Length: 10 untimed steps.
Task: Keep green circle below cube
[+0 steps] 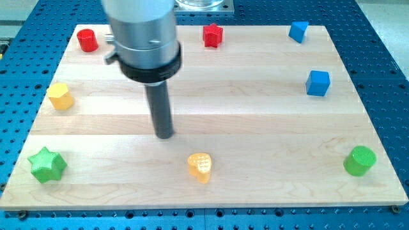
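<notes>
Green star [47, 165]: sat at the board's 8 o'clock corner, well apart from everything else — no part in the task.
Yellow block [61, 96]: lay at 9 o'clock near the left edge, six-sided by the look of it.
Red cylinder [87, 40]: stood at 11 o'clock, by the top edge.
My tip [165, 135]: was moving low over bare wood left of centre, touching nothing; no pincer fitted, only a plain rod, so nothing held and nothing to open or close.
Yellow heart [200, 167]: lay at 5 o'clock from my tip, near but apart.
Red star [213, 35]: sat at 12 o'clock on the top edge.
Blue block [298, 31]: lay at 1 o'clock, shape unclear.
Blue cube [317, 83]: sat at 2 o'clock, well right of my tip.
Green circle [359, 160]: sat at 4 o'clock near the corner, at roughly 5 o'clock from the blue cube — judged already below it, probably why my tip was far off.
</notes>
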Each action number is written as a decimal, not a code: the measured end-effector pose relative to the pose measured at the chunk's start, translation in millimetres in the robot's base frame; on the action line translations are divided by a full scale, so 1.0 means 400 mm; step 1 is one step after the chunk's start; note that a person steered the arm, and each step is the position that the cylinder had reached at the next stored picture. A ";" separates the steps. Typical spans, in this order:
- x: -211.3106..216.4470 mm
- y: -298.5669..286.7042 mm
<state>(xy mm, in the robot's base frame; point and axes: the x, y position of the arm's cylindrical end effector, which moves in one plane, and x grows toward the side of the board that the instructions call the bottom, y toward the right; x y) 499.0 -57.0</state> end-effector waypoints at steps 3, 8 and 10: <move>0.003 0.026; 0.004 0.307; 0.003 0.390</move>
<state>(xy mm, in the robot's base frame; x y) 500.1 99.1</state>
